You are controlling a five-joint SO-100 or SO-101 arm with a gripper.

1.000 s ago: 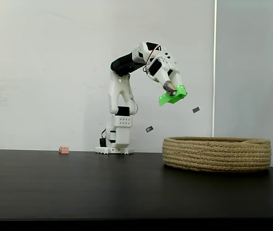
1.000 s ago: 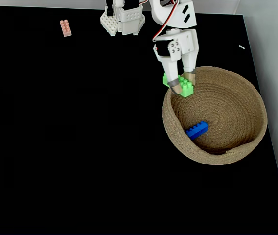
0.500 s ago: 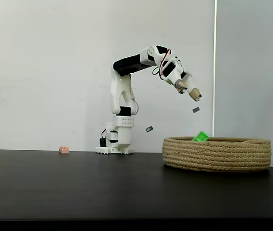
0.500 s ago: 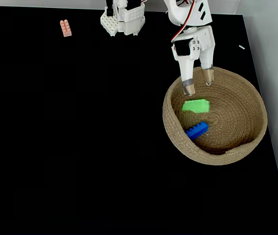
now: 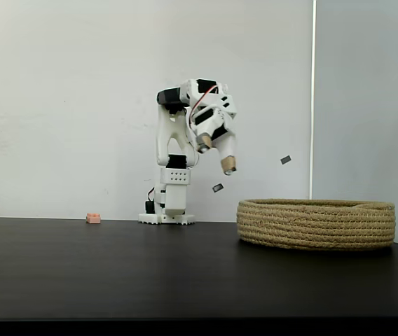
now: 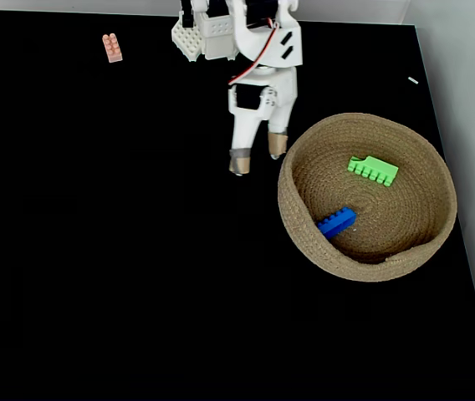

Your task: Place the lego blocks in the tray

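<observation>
Black counter point(image 6: 95, 251) under white walls. I see the rope tray point(image 6: 428, 242) at right holding the green block point(image 6: 372, 170) and blue block point(image 6: 336, 221). My jaws point(image 6: 257, 158) hang wide and empty just left of its rim. I judge the pink block point(image 6: 113, 48) next: far left, long axis running away from me.

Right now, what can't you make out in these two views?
- Green brick and blue brick: in the side-on fixed view the basket wall hides both.
- Pink brick: too small there to count studs.
- Arm base: top edge crops it in the top-down fixed view.
</observation>
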